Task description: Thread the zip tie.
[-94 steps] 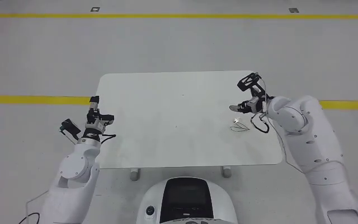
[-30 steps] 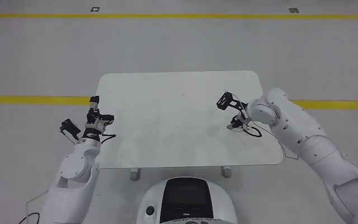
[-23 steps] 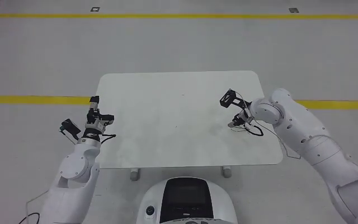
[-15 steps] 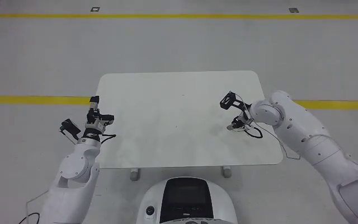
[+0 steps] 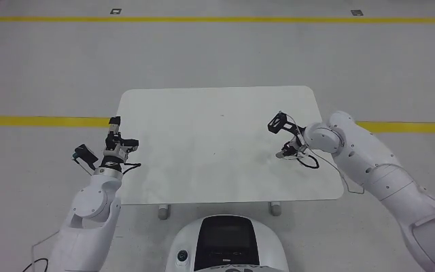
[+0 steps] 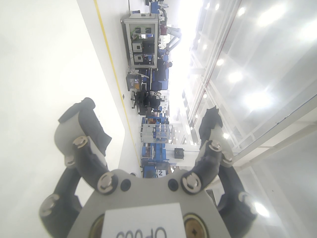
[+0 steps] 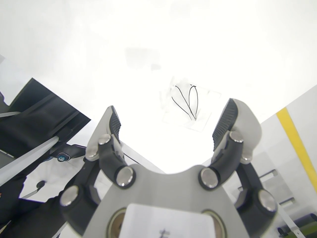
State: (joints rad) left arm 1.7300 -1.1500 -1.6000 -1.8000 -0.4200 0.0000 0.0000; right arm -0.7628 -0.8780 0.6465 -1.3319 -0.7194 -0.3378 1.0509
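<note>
A thin black plastic zip tie [image 7: 189, 100], bent into narrow loops, is seen lying flat on the right part of the white rectangular table [image 5: 204, 136]. It lies just beyond the fingertips of the right gripper [image 7: 171, 115], whose ribbed fingers are spread wide and empty. Its long axis is judged to run across the fingers' closing line. The left gripper [image 6: 148, 110], likewise spread and empty, is held at the table's left edge, well apart.
</note>
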